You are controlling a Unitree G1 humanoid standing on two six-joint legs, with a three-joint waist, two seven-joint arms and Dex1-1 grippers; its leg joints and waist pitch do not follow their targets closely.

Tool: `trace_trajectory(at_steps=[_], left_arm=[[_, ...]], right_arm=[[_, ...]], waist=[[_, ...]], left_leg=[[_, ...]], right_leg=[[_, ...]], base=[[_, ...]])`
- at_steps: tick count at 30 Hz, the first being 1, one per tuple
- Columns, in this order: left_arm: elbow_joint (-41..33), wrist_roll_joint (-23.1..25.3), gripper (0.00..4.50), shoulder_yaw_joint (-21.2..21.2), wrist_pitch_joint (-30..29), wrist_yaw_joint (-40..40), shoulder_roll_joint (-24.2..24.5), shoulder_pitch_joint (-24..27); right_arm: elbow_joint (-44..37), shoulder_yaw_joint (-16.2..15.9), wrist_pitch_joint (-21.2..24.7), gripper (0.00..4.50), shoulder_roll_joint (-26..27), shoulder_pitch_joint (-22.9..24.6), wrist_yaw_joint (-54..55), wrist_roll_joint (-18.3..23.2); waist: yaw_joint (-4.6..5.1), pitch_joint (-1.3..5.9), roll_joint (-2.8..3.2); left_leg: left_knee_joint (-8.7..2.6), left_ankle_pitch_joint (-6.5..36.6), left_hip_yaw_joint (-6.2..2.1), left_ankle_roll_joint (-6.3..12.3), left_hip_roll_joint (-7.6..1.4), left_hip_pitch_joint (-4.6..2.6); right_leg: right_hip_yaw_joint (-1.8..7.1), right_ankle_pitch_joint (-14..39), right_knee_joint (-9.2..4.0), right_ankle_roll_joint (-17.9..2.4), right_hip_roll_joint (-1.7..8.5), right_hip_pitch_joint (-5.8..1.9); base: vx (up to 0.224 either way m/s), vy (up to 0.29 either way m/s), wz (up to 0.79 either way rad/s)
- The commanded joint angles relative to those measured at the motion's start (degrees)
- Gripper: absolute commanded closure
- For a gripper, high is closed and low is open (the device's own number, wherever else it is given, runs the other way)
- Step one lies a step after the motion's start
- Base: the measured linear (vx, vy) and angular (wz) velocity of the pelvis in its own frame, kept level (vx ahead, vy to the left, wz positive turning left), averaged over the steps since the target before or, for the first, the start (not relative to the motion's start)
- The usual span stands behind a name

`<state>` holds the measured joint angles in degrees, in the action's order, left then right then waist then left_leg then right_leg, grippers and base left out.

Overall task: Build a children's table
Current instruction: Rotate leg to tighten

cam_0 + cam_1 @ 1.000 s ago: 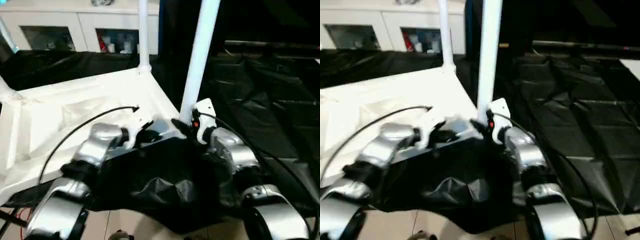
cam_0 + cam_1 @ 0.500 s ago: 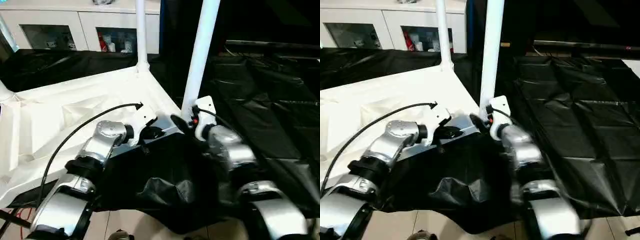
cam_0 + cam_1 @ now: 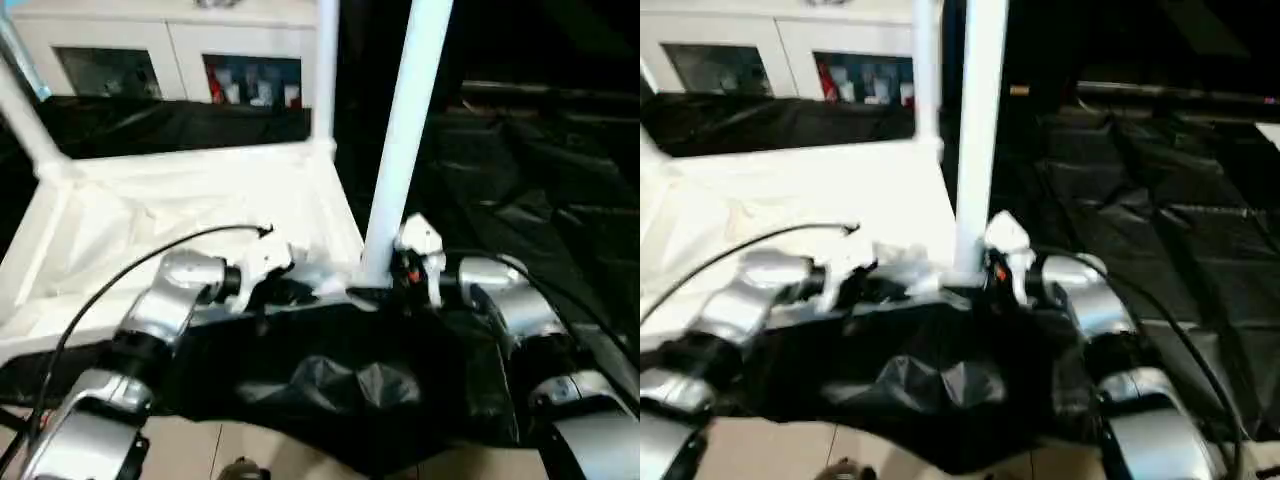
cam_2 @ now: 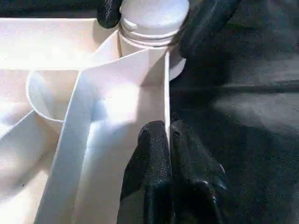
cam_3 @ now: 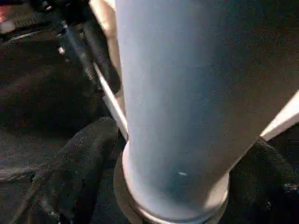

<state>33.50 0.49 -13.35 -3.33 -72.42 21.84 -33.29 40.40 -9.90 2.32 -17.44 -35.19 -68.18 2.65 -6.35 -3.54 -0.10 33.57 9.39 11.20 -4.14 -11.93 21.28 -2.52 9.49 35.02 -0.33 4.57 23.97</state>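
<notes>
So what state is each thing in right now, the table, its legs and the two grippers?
Table top: upside down, ribbed underside up, lying on black sheeting.
Near leg: upright in its corner socket.
Far leg: upright in the far corner.
Third leg: standing, leaning in the picture.
Left gripper: shut on the table top's edge wall.
Right gripper: fingers either side of the near leg's base.

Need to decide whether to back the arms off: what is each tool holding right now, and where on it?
Left tool is shut on the table top's edge wall beside the corner socket. Right tool straddles the near leg's base, fingers spread either side; whether it grips cannot be told.
</notes>
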Motion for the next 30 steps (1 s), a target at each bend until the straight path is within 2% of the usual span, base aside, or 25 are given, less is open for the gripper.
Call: trace_trajectory(at_steps=[1, 5, 12, 16, 19, 20, 21, 22, 23, 24, 25, 27, 30], left_arm=[[-4.8, -3.4, 4.50, -1.2, 1.0, -5.0, -0.1, 0.7], [-5.8, -4.0, 4.50, -1.4, 1.0, -6.1, 1.1, 1.6], [-5.7, -4.1, 4.50, -1.0, 0.7, -6.1, 1.0, 1.8], [-5.4, -3.9, 4.50, -1.0, 0.6, -5.2, 0.8, 1.5], [-3.4, -2.7, 4.50, -0.4, 0.2, -0.9, -0.6, 0.2], [-2.1, -1.9, 4.50, -0.1, -0.1, 1.6, -1.4, -0.7], [0.3, -1.0, 4.50, 0.7, -1.0, 6.2, -3.3, -2.5], [2.2, -0.4, 4.50, 1.3, -2.3, 10.0, -4.9, -4.0], [2.2, -0.4, 4.50, 1.3, -2.3, 10.0, -4.9, -4.0], [3.8, 0.2, 4.50, 1.7, -3.2, 13.3, -6.4, -5.2], [4.9, 0.6, 4.50, 2.0, -3.7, 15.7, -7.4, -6.1], [6.4, 0.7, 4.50, 2.5, -4.6, 18.7, -9.0, -7.2], [8.6, 0.8, 4.50, 3.2, -5.1, 23.0, -12.0, -9.2]], right_arm=[[-2.3, -2.7, 0.6, 0.80, 0.3, 1.0, -3.0, 0.1], [-3.6, -2.7, 1.6, 1.12, 0.2, 1.6, -4.0, 1.1], [-4.5, -2.2, 3.1, 1.71, 0.8, 2.3, -4.5, 2.1], [-5.2, -2.2, 3.8, 1.80, 1.0, 2.7, -4.3, 2.4], [-5.2, -1.7, 4.2, 1.83, 2.0, 3.1, -1.5, 2.4], [-3.0, -0.8, 4.1, 1.83, 3.1, 2.3, 2.7, 1.7], [1.5, 1.9, 5.0, 1.83, 5.7, 0.5, 12.2, 1.1], [5.0, 4.1, 5.3, 1.84, 7.8, -1.0, 20.1, 1.0], [5.0, 4.1, 5.3, 1.84, 7.8, -1.0, 20.1, 1.0], [7.6, 6.0, 5.8, 1.84, 9.6, -2.2, 26.5, 1.0], [8.9, 7.2, 6.4, 1.84, 10.6, -2.9, 30.3, 1.2], [9.7, 8.2, 6.6, 1.84, 11.8, -3.3, 33.7, 1.6], [9.9, 9.5, 6.6, 1.84, 14.9, -3.8, 38.4, 2.6]], waist=[[-0.03, 4.22, -0.25], [0.09, 4.24, -0.24], [0.13, 4.17, -0.17], [0.12, 4.21, -0.15], [0.10, 4.10, -0.12], [0.09, 4.10, -0.13], [0.32, 3.90, -0.06], [0.63, 3.83, -0.14], [0.86, 3.84, -0.15], [1.21, 3.79, -0.01], [1.29, 3.79, 0.00], [1.50, 3.96, -0.07], [1.24, 4.37, -0.02]], left_leg=[[-3.84, 14.7, -0.50, 1.84, -1.42, -0.81], [-3.79, 14.3, -0.41, 2.12, -1.38, -0.81], [-3.93, 15.5, -0.48, 1.18, -1.38, -0.96], [-3.85, 14.7, -0.45, 1.28, -1.31, -0.87], [-3.95, 15.6, -0.47, 0.93, -1.32, -1.01], [-3.95, 15.9, -0.51, 0.81, -1.30, -1.02], [-4.03, 16.7, -0.47, 0.34, -1.16, -1.09], [-4.13, 17.7, -0.72, -0.80, -0.92, -1.12], [-4.09, 18.1, -0.73, -1.42, -0.82, -1.26], [-4.07, 19.1, -0.83, -2.19, -0.71, -1.50], [-4.18, 19.3, -1.07, -2.31, -0.81, -1.49], [-4.15, 18.7, -0.99, -1.79, -0.78, -1.34], [-3.94, 15.5, -0.76, -0.52, -0.66, -1.01]], right_leg=[[1.83, 13.6, -3.82, -13.0, 3.07, -2.88], [1.81, 12.8, -3.76, -13.4, 2.99, -2.84], [1.89, 15.4, -4.01, -12.5, 3.01, -2.75], [1.86, 14.0, -3.89, -12.7, 2.96, -2.78], [1.86, 15.0, -4.07, -12.5, 2.92, -2.67], [1.86, 15.7, -4.11, -12.4, 3.01, -2.70], [1.93, 17.6, -4.39, -11.9, 2.94, -2.42], [1.87, 20.7, -4.60, -11.3, 3.19, -2.50], [1.85, 22.4, -4.71, -10.9, 3.21, -2.37], [1.81, 25.1, -5.10, -10.0, 3.25, -2.15], [1.77, 25.8, -5.17, -9.7, 3.41, -2.29], [1.80, 23.8, -5.26, -9.2, 3.20, -2.36], [1.88, 17.3, -4.66, -10.4, 2.99, -2.73]], base=[[0.000, 0.000, 0.00], [0.000, 0.000, 0.00], [0.000, 0.000, 0.00], [0.000, 0.000, 0.00], [0.000, 0.000, 0.00], [0.000, 0.000, 0.00], [0.000, 0.000, 0.00], [0.000, 0.000, 0.00], [0.000, 0.000, 0.00], [0.000, 0.000, 0.00], [0.000, 0.000, 0.00], [0.000, 0.000, 0.00], [0.000, 0.000, 0.00]])
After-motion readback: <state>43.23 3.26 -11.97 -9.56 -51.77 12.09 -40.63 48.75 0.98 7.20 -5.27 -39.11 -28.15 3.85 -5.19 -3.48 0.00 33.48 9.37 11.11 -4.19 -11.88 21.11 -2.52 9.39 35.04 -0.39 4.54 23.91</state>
